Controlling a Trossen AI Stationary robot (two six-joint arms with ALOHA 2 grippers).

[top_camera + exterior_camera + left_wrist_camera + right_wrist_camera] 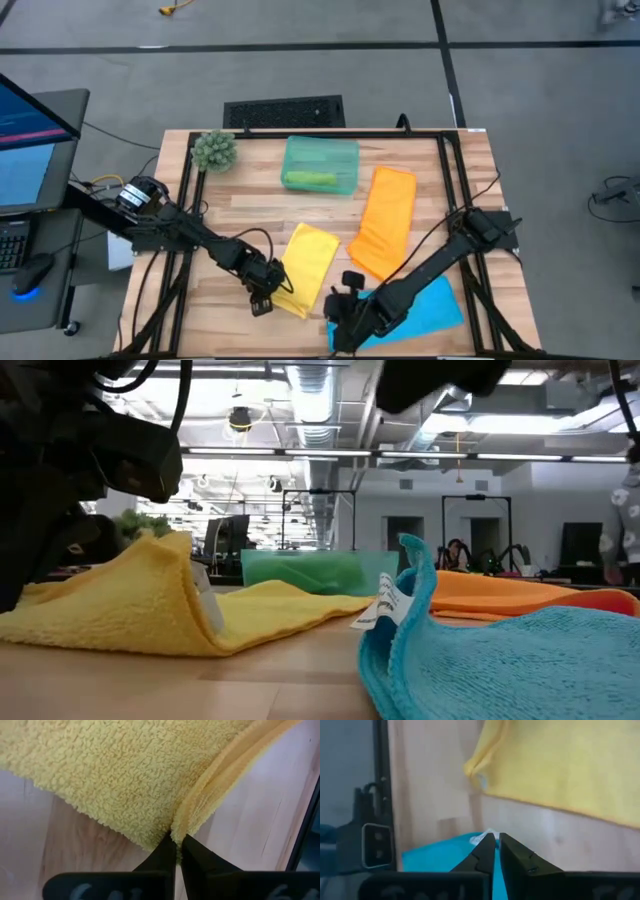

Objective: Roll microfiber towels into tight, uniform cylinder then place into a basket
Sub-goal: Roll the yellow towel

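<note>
The left gripper [178, 840] is pinched tight on the near corner of the yellow towel [306, 262], its two dark fingers [162, 854] pressed together with the fleecy edge caught between the tips. That corner is lifted off the wood, so the cloth rises into a soft peak with a white label hanging from it in the low view, while the rest lies flat and slightly wrinkled on the table [250, 205].

The right gripper [496, 840] is raised above the table at the front edge, its fingers nearly together on the raised corner of the blue towel [440, 305]; a white tag shows right at the tips. That corner stands up in a curled flap, and the remainder spreads flat beneath the arm.

The orange towel [385, 220] lies unrolled between those two, running toward the back of the table. Behind it, near the far edge, stands the teal basket [320, 163], with a green roll [309, 179] lying inside it. A spiky green plant ball [214, 150] sits just beside the basket at the back left corner.
</note>
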